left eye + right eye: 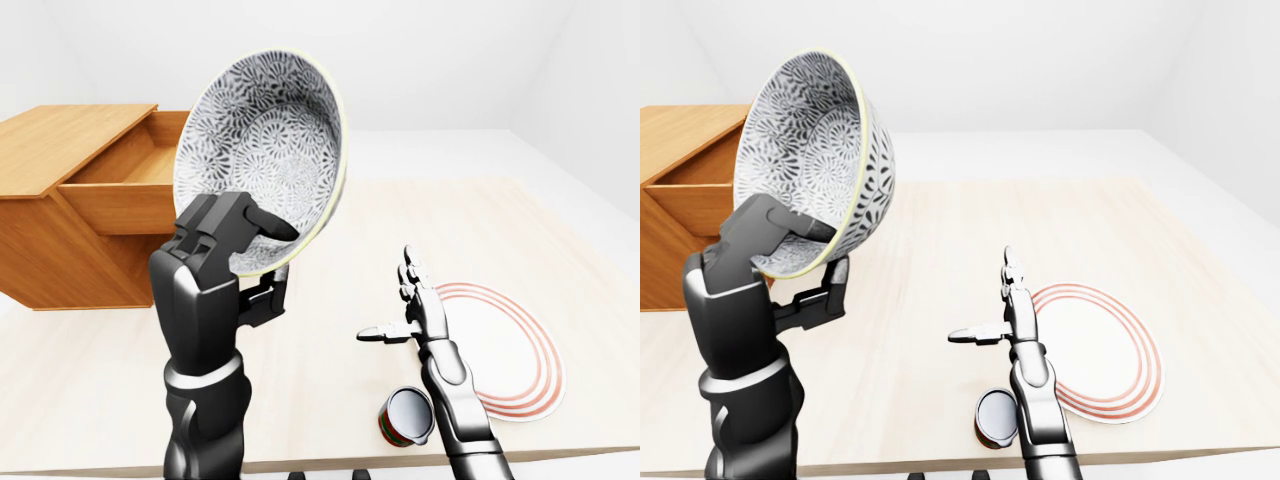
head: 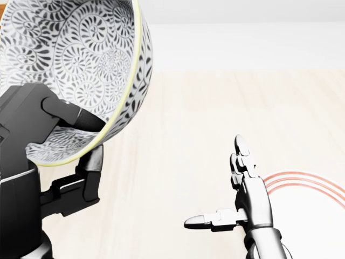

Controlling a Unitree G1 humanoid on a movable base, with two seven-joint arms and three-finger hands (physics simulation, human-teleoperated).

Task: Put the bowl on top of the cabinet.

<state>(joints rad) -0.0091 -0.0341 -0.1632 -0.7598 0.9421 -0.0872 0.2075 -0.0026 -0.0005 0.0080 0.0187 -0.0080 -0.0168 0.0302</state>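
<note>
1. The left hand (image 1: 240,250) sits nearest the camera at the lower left of the left-eye view, its fingers closed on the rim of the bowl (image 1: 265,160): one finger inside, the others behind the wall.
2. The bowl is held in the air, tipped steeply on edge with its patterned inside facing the camera, in the upper left of each view and clear of the worktop (image 1: 330,300).
3. The cabinet (image 1: 70,200) stands at the upper left of the left-eye view, its drawer pulled open just behind the bowl.
4. The right hand (image 1: 405,310) hangs open and empty at the lower middle, thumb spread, beside a striped plate (image 1: 510,350) and a can (image 1: 408,415).
5. To do this step well, I would carry the bowl left and up past the open drawer to the flat top, level it so its base faces down, lower until it rests, then let go. Releasing it tilted risks a roll into the drawer.
</note>
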